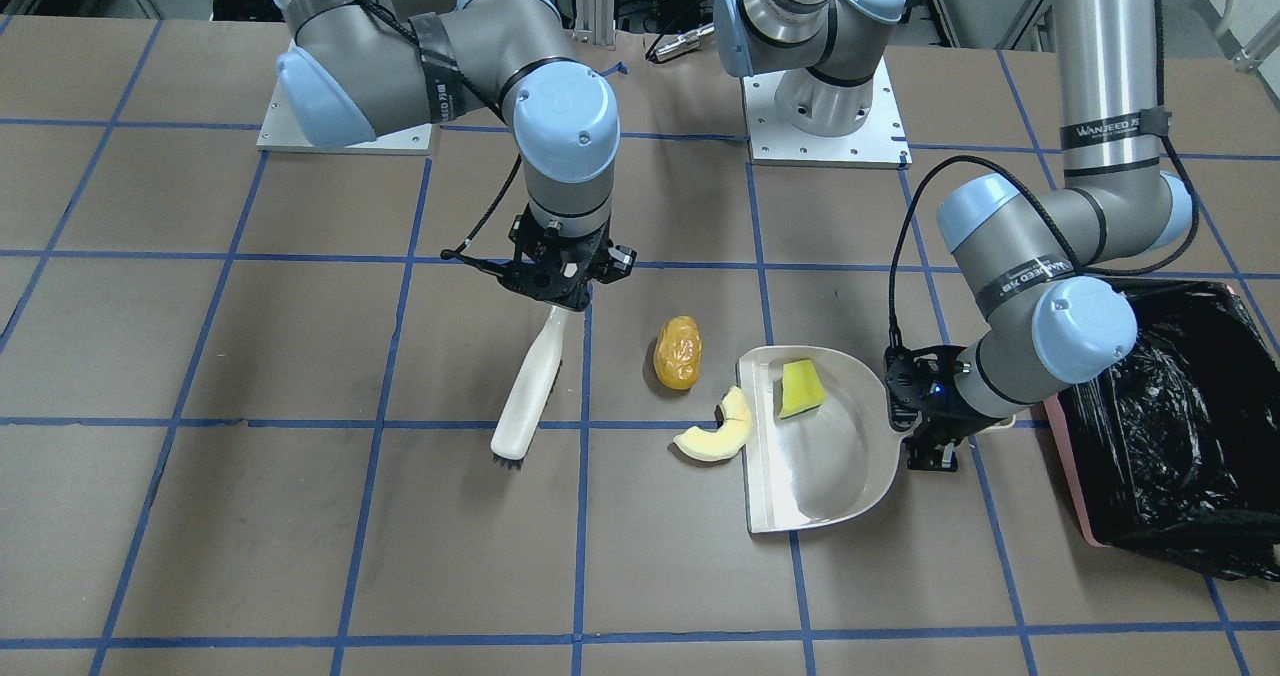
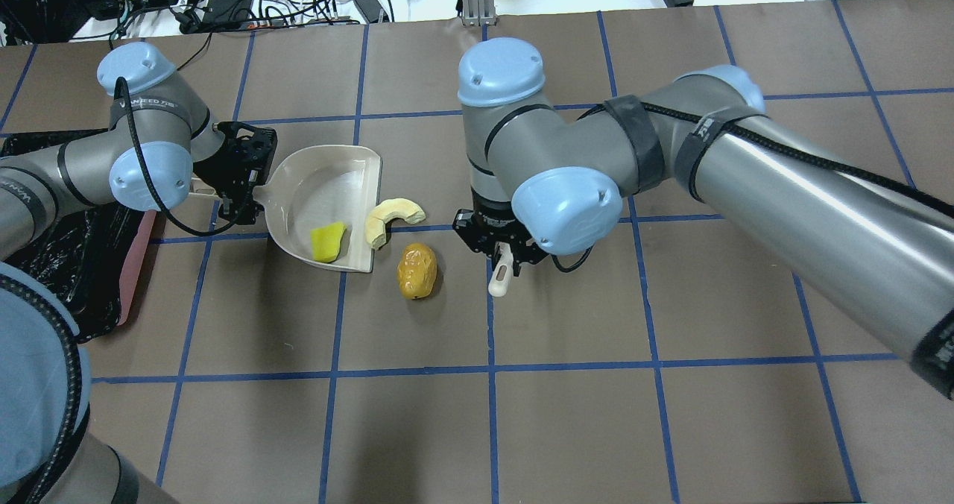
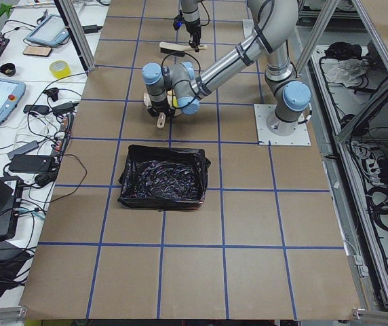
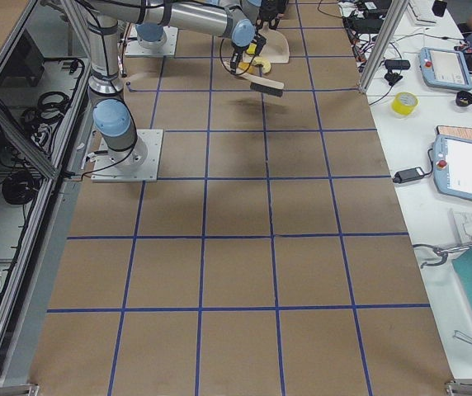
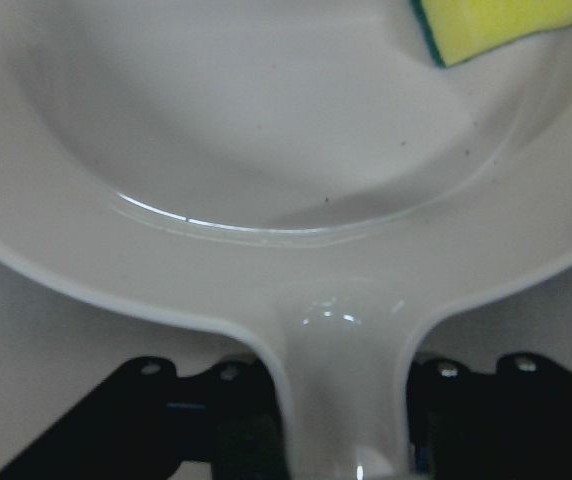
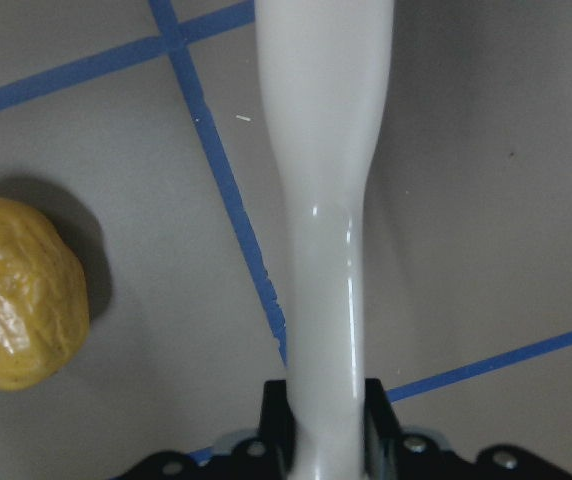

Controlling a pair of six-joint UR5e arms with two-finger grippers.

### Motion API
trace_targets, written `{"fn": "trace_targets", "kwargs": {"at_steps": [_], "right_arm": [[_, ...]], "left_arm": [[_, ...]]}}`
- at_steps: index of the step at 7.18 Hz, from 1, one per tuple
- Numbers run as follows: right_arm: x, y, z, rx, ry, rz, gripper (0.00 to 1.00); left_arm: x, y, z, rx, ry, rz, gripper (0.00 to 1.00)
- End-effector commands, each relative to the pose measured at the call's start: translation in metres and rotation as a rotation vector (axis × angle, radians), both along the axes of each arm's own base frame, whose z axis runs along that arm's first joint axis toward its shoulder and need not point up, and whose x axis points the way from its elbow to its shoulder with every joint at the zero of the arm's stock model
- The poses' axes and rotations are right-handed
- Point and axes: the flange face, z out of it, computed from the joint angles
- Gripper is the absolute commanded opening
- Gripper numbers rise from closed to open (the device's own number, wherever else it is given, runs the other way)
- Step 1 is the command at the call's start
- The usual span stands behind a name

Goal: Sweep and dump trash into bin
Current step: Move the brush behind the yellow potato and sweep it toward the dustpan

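Observation:
My left gripper (image 1: 928,426) is shut on the handle of the beige dustpan (image 1: 830,456), which lies flat on the table. The yellow-green wedge (image 1: 800,388) lies inside the pan, also in the left wrist view (image 5: 506,25). The pale yellow crescent slice (image 1: 718,431) lies at the pan's open lip. The orange-brown lump (image 1: 678,353) sits on the table between the pan and the brush. My right gripper (image 1: 560,281) is shut on the white brush (image 1: 530,386), held slanted with its bristles down. The pink bin (image 1: 1060,456) with its black bag (image 1: 1170,426) stands beside my left arm.
Blue tape lines (image 1: 580,556) grid the brown table. The two arm base plates (image 1: 825,121) sit at the robot's edge. In the overhead view the bin (image 2: 138,265) is at the far left, the lump (image 2: 417,271) near the brush handle (image 2: 499,280).

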Motion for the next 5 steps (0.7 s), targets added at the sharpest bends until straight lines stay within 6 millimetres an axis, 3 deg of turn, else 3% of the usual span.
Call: {"fn": "trace_targets", "kwargs": {"at_steps": [1, 3, 5], "right_arm": [[0.034, 0.030, -0.006, -0.004, 0.007, -0.022, 0.00], [0.044, 0.043, -0.014, 0.016, -0.001, -0.042, 0.00], [0.057, 0.023, -0.034, -0.060, -0.049, -0.027, 0.00]], "left_arm": [[-0.005, 0.027, -0.013, -0.027, -0.009, 0.018, 0.00], [-0.012, 0.028, -0.011, -0.029, -0.012, 0.047, 0.00], [-0.011, 0.026, -0.004, -0.033, -0.019, 0.050, 0.00]]}}
